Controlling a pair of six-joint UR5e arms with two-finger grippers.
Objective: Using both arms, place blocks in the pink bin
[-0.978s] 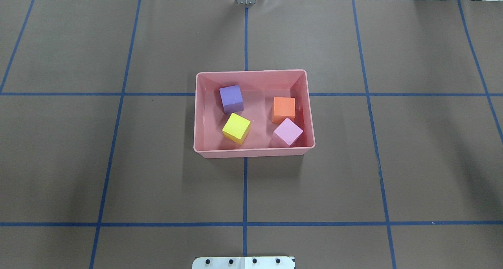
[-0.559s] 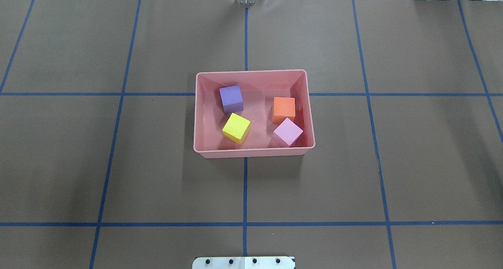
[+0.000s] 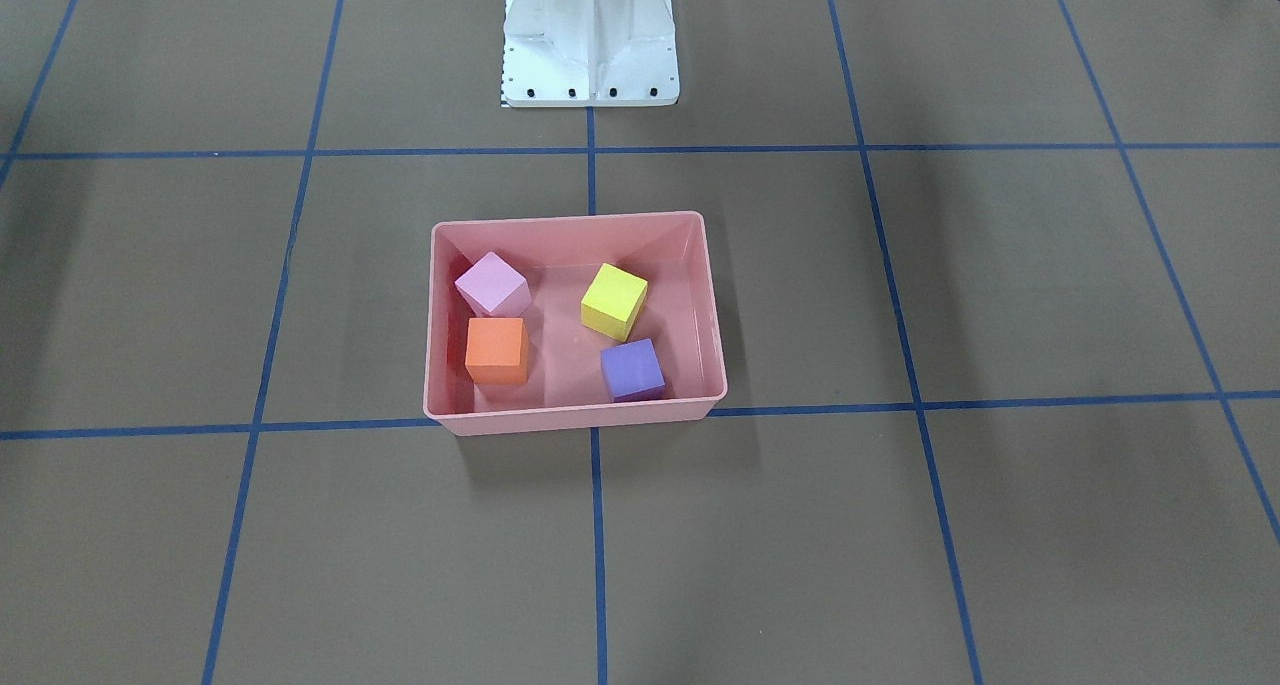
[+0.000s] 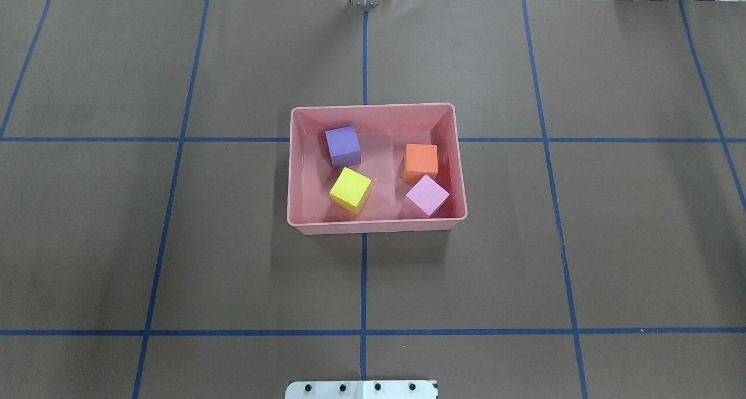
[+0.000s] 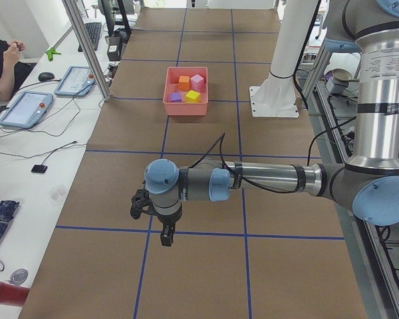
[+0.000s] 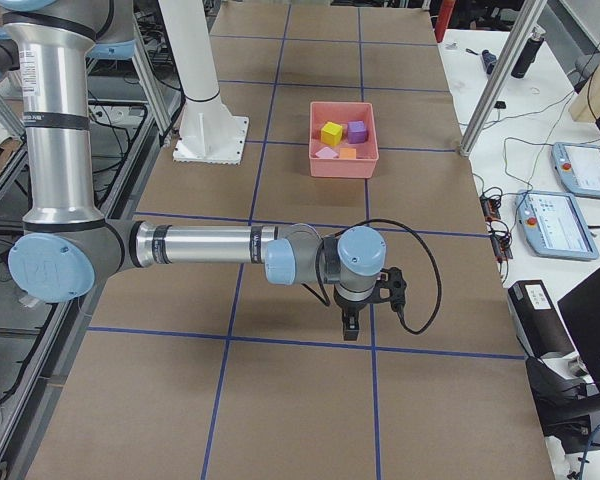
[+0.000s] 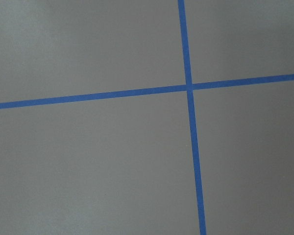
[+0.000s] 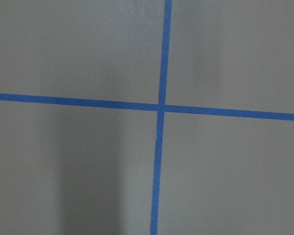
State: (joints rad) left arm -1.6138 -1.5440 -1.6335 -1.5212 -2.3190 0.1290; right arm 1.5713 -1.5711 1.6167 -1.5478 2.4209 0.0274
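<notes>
Nothing in the bin has shifted in the last second. All four matte foam cubes sit inside the shallow, roll-rimmed pink bin point(image 4: 373, 227). The purple block point(image 4: 342, 145) and the yellow block point(image 4: 350, 190) are in its left half. The orange block point(image 4: 421, 161) and the light pink block point(image 4: 426, 196) are just beside each other in its right half. The left end effector point(image 5: 166, 234) and the right end effector point(image 6: 351, 325) hang well away from the bin over the brown paper tabletop point(image 4: 175, 242). I cannot tell how wide their jaws stand.

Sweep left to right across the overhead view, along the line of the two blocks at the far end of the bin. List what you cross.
Left rim of the pink bin, purple block, orange block, the bin's right rim.
</notes>
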